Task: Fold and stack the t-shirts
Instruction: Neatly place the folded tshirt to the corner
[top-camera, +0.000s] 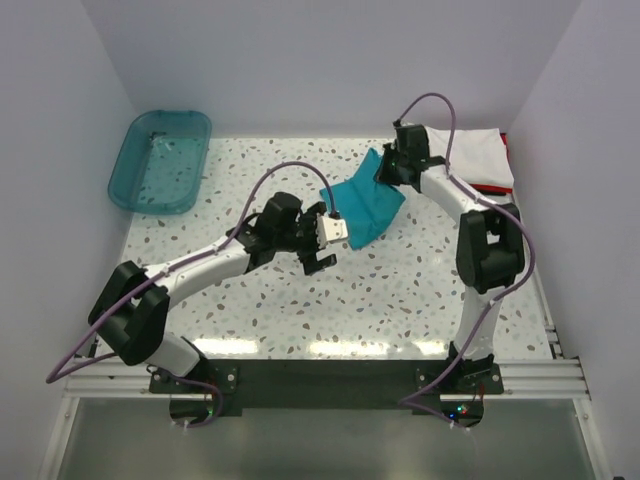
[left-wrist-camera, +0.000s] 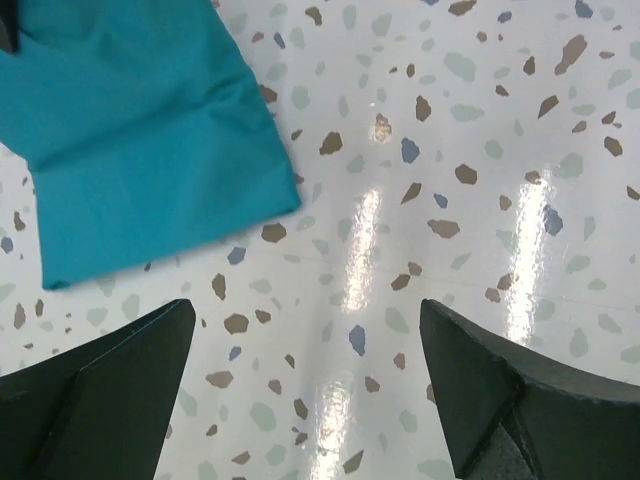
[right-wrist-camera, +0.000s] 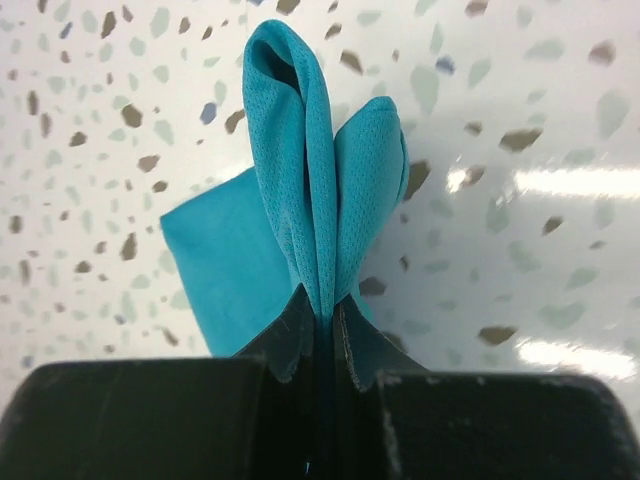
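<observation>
The soft teal-blue cloth t-shirt (top-camera: 368, 208), folded to a rough rectangle, lies right of centre on the speckled worktop (left-wrist-camera: 450, 150). It looks light and limp, likely to sag open unless taken by a doubled edge. The right tool (right-wrist-camera: 325, 315) pinches a bunched fold at its far end, arm bent inward. The left tool (left-wrist-camera: 305, 390) hangs spread and empty, low beside the near end.

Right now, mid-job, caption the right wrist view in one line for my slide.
Right gripper shut on a bunched fold of the teal-blue t-shirt, with the speckled table behind it.
</observation>
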